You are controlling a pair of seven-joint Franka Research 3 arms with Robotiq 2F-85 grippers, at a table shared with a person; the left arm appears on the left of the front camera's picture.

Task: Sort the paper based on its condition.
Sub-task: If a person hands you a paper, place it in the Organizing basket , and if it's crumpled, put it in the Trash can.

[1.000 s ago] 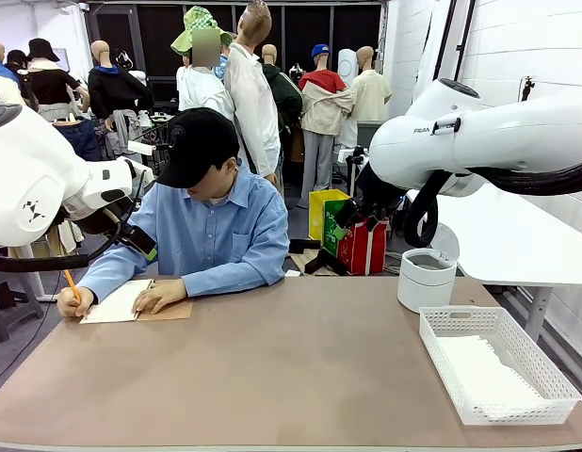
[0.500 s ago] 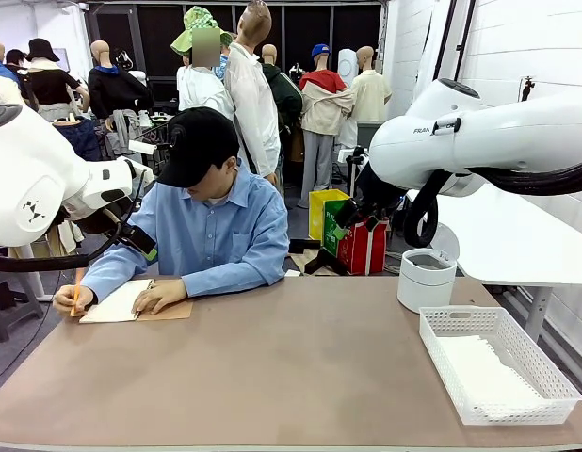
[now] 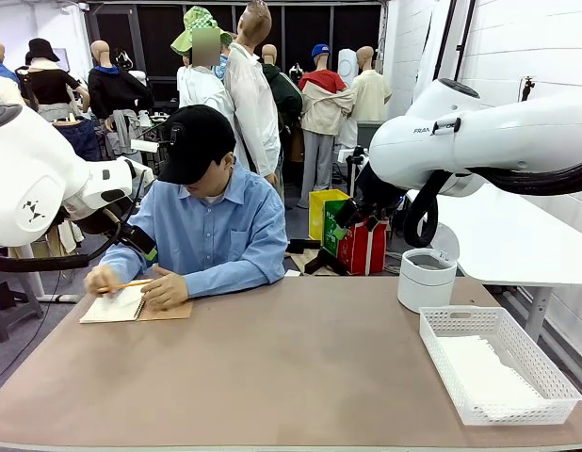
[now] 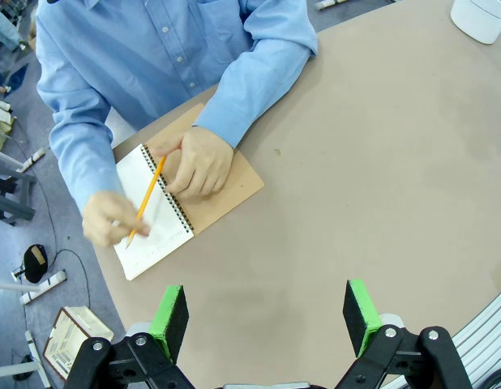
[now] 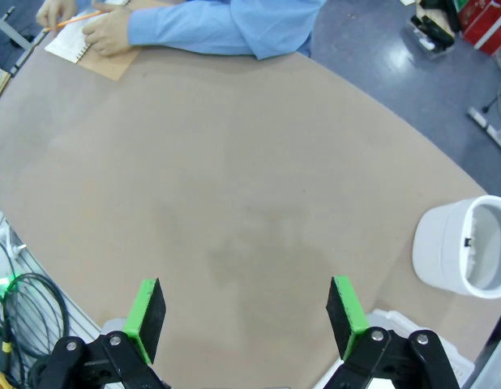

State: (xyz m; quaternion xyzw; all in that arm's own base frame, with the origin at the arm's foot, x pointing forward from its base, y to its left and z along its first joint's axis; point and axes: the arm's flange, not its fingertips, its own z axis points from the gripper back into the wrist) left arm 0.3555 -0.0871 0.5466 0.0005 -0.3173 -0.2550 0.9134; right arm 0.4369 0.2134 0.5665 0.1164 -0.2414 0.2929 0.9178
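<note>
1. Since the earlier frame, the person's pencil hand (image 3: 103, 279) at the left of the front view has come in from the table edge onto the page, and the orange pencil (image 3: 127, 283) now lies nearly flat across it; both arms hold as they were.
2. At lower left, a spiral-bound notebook with a brown cardboard cover (image 3: 136, 304) lies open under the person's two hands; its white page is not yet torn out.
3. The left gripper (image 4: 267, 314) hangs above the bare brown table (image 4: 380, 178) with its green pads spread wide, holding nothing.
4. The right gripper (image 5: 245, 314) is likewise spread and empty over the tabletop.
5. At right, one round white plastic bin (image 3: 427, 279) stands beside one white plastic lattice basket (image 3: 470, 328), where white paper (image 3: 484, 373) already lies.
6. Judgement: sorting looks partly done; I cannot count the sheets.
</note>
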